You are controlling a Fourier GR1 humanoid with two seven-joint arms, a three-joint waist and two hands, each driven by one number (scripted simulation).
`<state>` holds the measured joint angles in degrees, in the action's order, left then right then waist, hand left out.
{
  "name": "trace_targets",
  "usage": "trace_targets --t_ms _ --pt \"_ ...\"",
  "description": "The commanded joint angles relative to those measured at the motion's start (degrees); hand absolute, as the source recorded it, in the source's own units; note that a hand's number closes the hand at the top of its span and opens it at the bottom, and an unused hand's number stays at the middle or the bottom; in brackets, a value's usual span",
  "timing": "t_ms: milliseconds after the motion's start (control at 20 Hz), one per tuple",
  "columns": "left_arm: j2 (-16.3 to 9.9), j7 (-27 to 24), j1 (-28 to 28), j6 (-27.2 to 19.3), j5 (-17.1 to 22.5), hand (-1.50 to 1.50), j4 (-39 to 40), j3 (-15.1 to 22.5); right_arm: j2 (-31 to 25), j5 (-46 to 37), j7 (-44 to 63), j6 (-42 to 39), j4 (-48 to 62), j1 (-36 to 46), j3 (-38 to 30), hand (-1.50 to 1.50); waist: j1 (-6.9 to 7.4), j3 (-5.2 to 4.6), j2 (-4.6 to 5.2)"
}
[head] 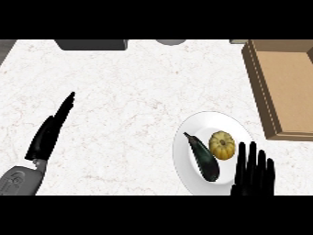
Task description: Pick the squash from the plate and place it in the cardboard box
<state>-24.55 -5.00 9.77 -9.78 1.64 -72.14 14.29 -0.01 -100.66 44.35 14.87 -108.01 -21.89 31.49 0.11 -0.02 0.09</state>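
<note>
left hand [49, 133] resting flat-fingered at 9 o'clock | plate [186, 158] at 5 | eggplant, probably [204, 157] | squash [221, 145] on plate, small, hard, ribbed, grab round its middle | right hand [254, 172] unclenched, empty, just beside | cardboard box [291, 87] at 2

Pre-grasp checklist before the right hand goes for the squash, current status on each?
1. Squash on the plate: ok, it sits upright right of centre.
2. Right hand open: ok, fingers straight, just right of and below the squash, holding nothing.
3. Clear access to the squash: not ok, a dark eggplant lies close on its left; whether they touch, cannot tell.
4. Box open and reachable: ok, open top, up and right of the plate.
5. Box interior free: cannot tell, the far part is cut off by the view's edge.
6. Left hand out of the way: ok, open at the far left.
</note>
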Motion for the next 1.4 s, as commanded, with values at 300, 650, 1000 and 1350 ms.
trace_targets --t_ms 300,650,1000,1350 --pt "3.39 1.81 0.77 2.02 -4.91 0.0 -0.39 -3.39 0.01 5.09 7.0 -5.12 10.03 14.54 -1.38 -1.5 -0.14 0.02 -0.07" --pt "2.31 3.79 -3.64 5.49 -5.68 0.0 -7.33 -6.76 -0.61 7.71 3.0 -0.96 14.08 14.11 -6.74 -1.5 0.04 0.04 -0.12" --pt "5.86 3.17 -0.42 7.77 -8.38 0.0 -2.91 -8.92 -0.07 10.68 0.92 1.97 19.66 16.29 -7.15 -1.5 -0.16 0.03 -0.07" --pt "6.37 -1.44 -1.47 7.73 -9.86 0.0 0.11 -11.06 -0.06 10.93 2.35 5.0 22.88 16.38 -6.35 -1.5 -0.17 0.02 -0.07"
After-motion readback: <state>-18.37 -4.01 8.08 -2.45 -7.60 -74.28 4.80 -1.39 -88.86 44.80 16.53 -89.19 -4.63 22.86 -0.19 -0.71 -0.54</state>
